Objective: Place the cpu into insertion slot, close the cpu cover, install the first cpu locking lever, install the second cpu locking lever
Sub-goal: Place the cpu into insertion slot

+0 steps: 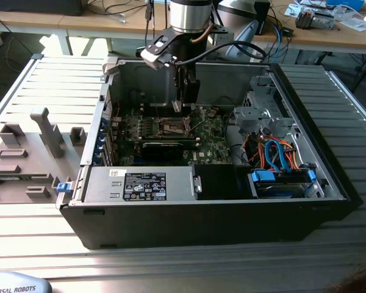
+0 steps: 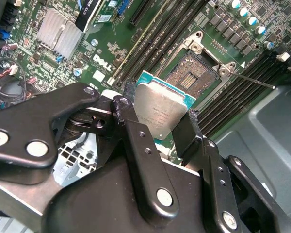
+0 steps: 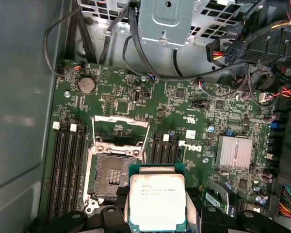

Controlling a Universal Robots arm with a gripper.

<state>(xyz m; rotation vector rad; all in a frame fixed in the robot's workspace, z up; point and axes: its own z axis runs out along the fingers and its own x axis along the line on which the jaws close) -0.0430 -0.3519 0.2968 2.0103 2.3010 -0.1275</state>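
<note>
Second wrist view, live: gripping the cpu by opposite edges in narrow jaws, hovering just beside the insertion slot, not yet seated, and spotting in the first wrist view the cpu cover raised open beyond that slot.

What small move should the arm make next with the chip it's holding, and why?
Probably slide the gripper sideways until the cpu sits squarely over the insertion slot. In the first wrist view the held chip sits off to one side of the socket, which lies empty with the cpu cover swung open.
</note>
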